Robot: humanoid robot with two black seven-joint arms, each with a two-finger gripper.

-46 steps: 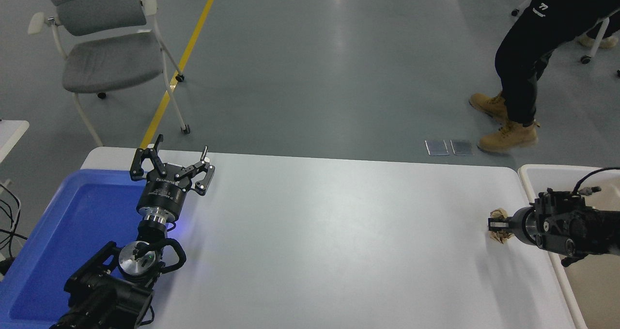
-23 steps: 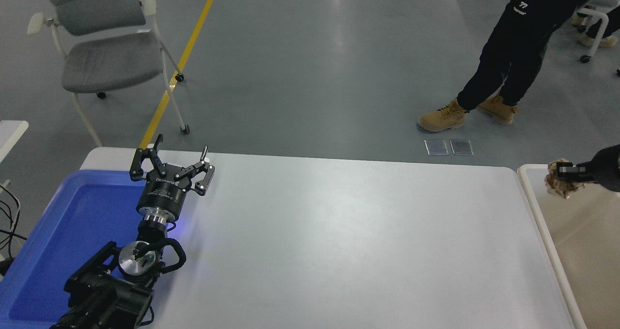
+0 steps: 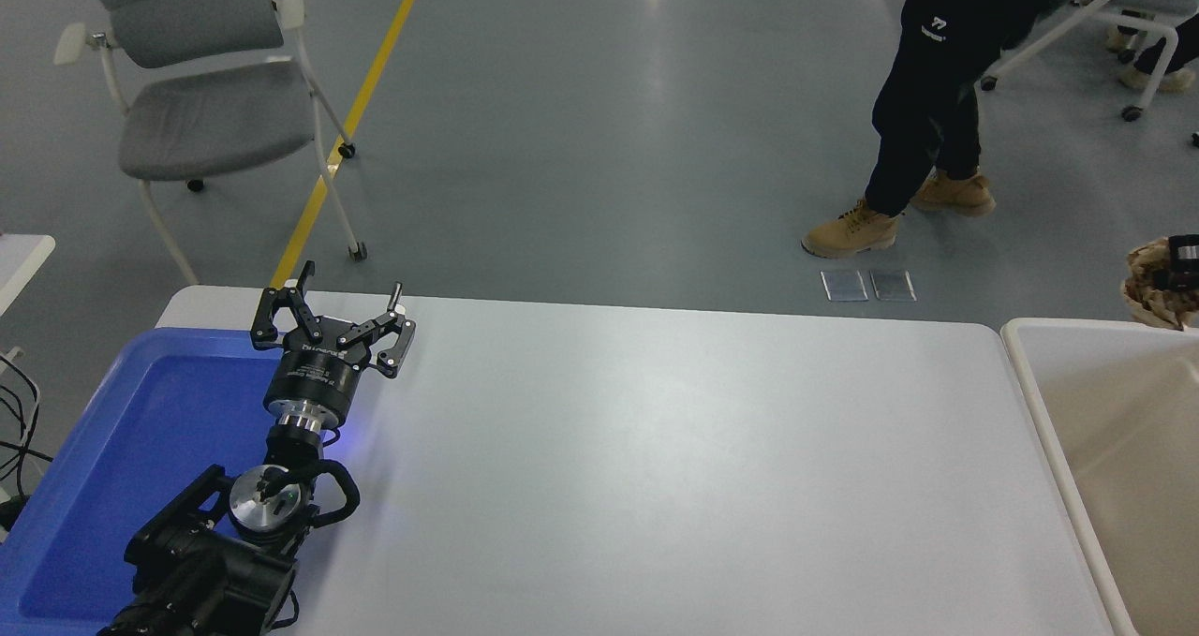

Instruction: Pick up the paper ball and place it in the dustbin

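Head view:
— Where is the paper ball (image 3: 1150, 287) sitting?
— Right gripper (image 3: 1166, 278) is clamping it at the frame's edge, past the dustbin (image 3: 1021, 355) far rim; letting go there risks dropping it outside.
— Left gripper (image 3: 333, 322)?
— Parked, spread wide, holding nothing.

So the left gripper (image 3: 333, 322) sits parked at the table's (image 3: 656, 449) far-left, fingers (image 3: 398, 346) spread and pointing toward the far edge, right over the tray's (image 3: 112, 467) far corner. Way off to the right of those fingers, the right gripper (image 3: 1182, 263) pokes in at the edge with the paper ball (image 3: 1154, 285) at its fingertips, just above the dustbin's (image 3: 1035, 402) far rim. Behind the table: a chair (image 3: 201, 102) far left, a person (image 3: 927, 111) far right.
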